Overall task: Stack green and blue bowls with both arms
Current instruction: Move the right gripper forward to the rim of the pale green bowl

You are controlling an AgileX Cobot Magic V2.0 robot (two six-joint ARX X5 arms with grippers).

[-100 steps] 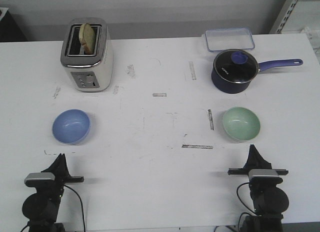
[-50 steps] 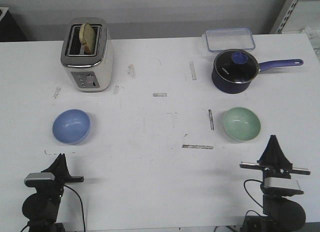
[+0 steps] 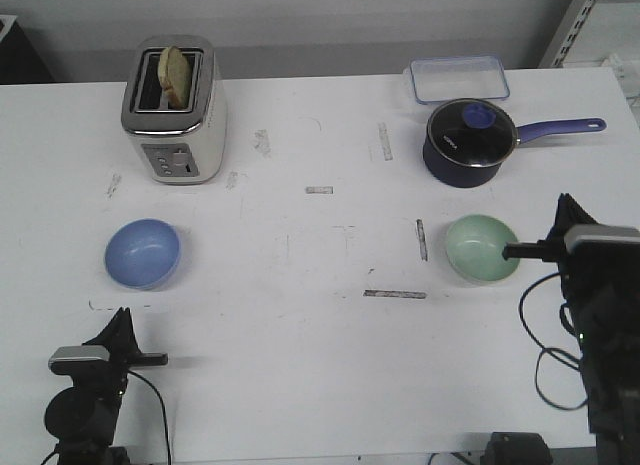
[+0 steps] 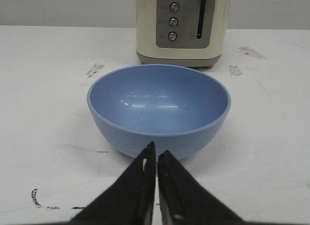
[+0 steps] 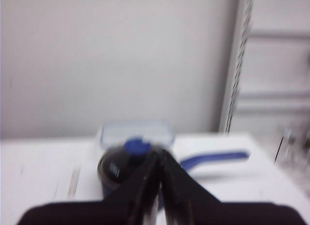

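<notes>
- My left gripper (image 4: pixel 156 152) is clenched on nothing, its jaws pressed together, low over the table just short of the blue bowl (image 3: pixel 143 252); I judge it is lined up for a straight reach.
- The blue bowl stands upright in front of the toaster (image 3: pixel 174 112), apart from it.
- My right gripper (image 5: pixel 158 159) is also clenched and empty, raised beside the green bowl (image 3: pixel 483 248), on the side away from the toaster.
- The green bowl stands well to the right of the toaster, in front of the saucepan (image 3: pixel 470 141); the bowls are well apart, so stacking has not begun.
- The right wrist view is blurred and misses the green bowl; it shows only saucepan and container (image 3: pixel 458 78).
- The front view cuts off my right arm at its edge.
</notes>
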